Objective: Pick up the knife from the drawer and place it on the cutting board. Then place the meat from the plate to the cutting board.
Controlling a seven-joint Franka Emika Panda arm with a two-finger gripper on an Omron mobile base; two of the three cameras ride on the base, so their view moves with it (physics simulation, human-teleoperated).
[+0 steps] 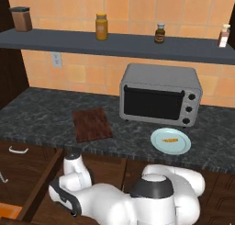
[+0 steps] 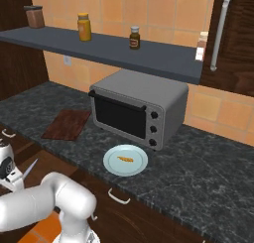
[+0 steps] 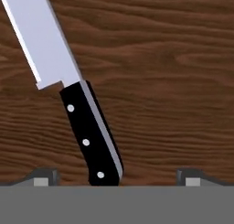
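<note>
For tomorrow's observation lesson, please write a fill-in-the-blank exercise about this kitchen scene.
1. The knife has a ____ handle.
2. The meat lies on the ____.
3. The cutting board sits left of the toaster ____.
4. The end effector hangs over the knife with jaws ____.

Missing words: black; plate; oven; open

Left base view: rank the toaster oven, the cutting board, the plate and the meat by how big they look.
1. Toaster oven, clearly the largest.
2. Cutting board and plate: they look close in size, so I won't rank one over the other.
3. Meat, a tiny piece on the plate, by far the smallest.
</note>
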